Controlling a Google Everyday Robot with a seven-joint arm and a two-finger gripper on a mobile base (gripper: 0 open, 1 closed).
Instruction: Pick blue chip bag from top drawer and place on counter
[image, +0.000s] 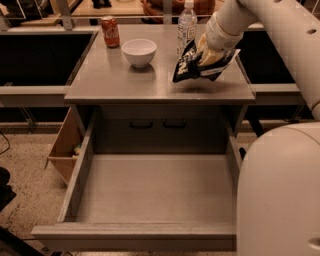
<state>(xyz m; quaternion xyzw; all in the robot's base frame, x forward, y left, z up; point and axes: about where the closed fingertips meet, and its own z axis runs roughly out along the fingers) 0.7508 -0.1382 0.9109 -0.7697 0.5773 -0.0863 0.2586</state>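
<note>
Bottle (187, 26) crowds hand (209, 54) gripping blue chip bag (189, 67).

Speckled floor (25, 170), dark bays (40, 57) L+R, cardboard box (64, 147) at left; gripper (210, 52) over counter (125, 82) right.

The pale cream gripper (208, 52), at 1 o'clock over the grey counter (110, 82), is clasping the blue chip bag (192, 68), which is showing dark navy foil with white lettering. The top drawer (150, 192) is showing plain grey. At 11 o'clock, the can (110, 31) is showing orange-red and the bowl (139, 51) white.
</note>
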